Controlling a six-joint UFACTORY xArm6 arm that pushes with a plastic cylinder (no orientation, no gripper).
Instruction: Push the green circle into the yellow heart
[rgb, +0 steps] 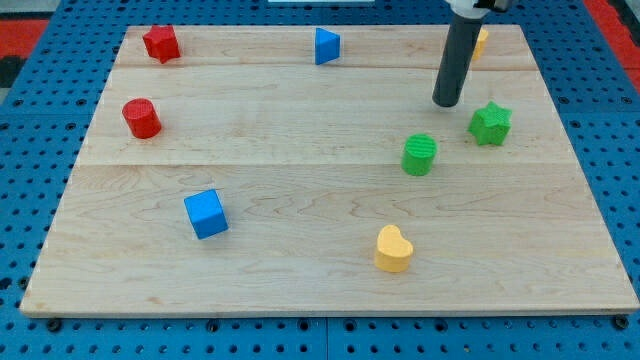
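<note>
The green circle (420, 154) stands on the wooden board at the view's right of centre. The yellow heart (393, 248) lies below it, toward the view's bottom and slightly to the left. My tip (447, 103) rests on the board above and a little right of the green circle, apart from it. The dark rod rises from the tip to the view's top edge.
A green star (490, 123) sits right of my tip. A yellow block (481, 40) is partly hidden behind the rod at the top right. A blue triangle (326, 46), a red star (161, 43), a red cylinder (142, 118) and a blue cube (206, 213) lie elsewhere.
</note>
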